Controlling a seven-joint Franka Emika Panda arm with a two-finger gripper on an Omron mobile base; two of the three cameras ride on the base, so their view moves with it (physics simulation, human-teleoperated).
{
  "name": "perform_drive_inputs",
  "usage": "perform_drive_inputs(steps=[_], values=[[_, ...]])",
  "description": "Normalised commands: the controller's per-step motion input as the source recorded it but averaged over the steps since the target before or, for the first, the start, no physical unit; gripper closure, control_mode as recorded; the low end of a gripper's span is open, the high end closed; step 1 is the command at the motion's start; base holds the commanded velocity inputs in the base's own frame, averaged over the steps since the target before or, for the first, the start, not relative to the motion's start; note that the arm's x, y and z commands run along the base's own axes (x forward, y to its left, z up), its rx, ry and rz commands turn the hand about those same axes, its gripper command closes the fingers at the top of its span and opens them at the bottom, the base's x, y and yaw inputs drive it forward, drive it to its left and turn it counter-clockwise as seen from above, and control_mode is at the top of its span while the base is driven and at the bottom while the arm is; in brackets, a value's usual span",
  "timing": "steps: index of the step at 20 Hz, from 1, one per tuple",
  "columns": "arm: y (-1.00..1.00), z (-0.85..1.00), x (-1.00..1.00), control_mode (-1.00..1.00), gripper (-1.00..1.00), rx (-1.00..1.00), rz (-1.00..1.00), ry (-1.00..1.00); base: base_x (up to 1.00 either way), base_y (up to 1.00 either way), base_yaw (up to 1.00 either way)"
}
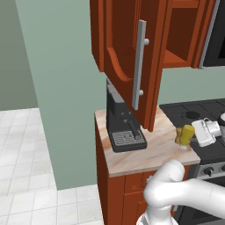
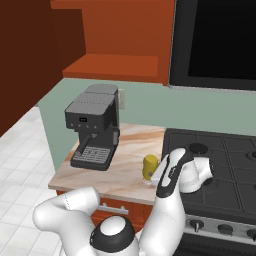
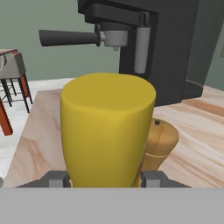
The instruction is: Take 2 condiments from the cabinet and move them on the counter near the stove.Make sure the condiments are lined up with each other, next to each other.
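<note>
Bottle [image 3: 107, 131] upright beside shaker [image 3: 160, 144]

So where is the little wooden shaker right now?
The wooden shaker stands on the counter near the stove, right beside the yellow bottle between the gripper fingers.

No text, label, brand, number or sign can be read in these pictures; the fat yellow plastic bottle [image 3: 107, 131] has a plain surface without any print; the small tan-brown wooden shaker [image 3: 159, 144] behind it is also bare; the black coffee machine [image 2: 92, 125] has a small dark panel on its front with some tiny light marks, but they are too small to read as letters or numbers.
</note>
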Motion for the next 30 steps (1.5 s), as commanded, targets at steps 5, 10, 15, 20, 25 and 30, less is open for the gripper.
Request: perform_drive_inputs(steps=[5, 10, 15, 20, 25, 30], values=[[0.0, 0.0, 0.0, -1.0, -1.0, 0.0, 0.0, 0.0, 0.0, 0.0, 0.0], [0.0, -0.03, 0.0, -1.0, -1.0, 0.0, 0.0, -0.01, 0.0, 0.0, 0.0], [0.0, -0.02, -0.01, -1.0, -1.0, 0.0, 0.0, -0.01, 0.0, 0.0, 0.0], [0.0, 0.0, 0.0, -1.0, -1.0, 0.0, 0.0, 0.0, 0.0, 0.0, 0.0], [-0.09, 0.0, 0.0, -1.0, -1.0, 0.0, 0.0, 0.0, 0.0, 0.0, 0.0], [-0.21, 0.0, 0.0, -1.0, -1.0, 0.0, 0.0, 0.0, 0.0, 0.0, 0.0]])
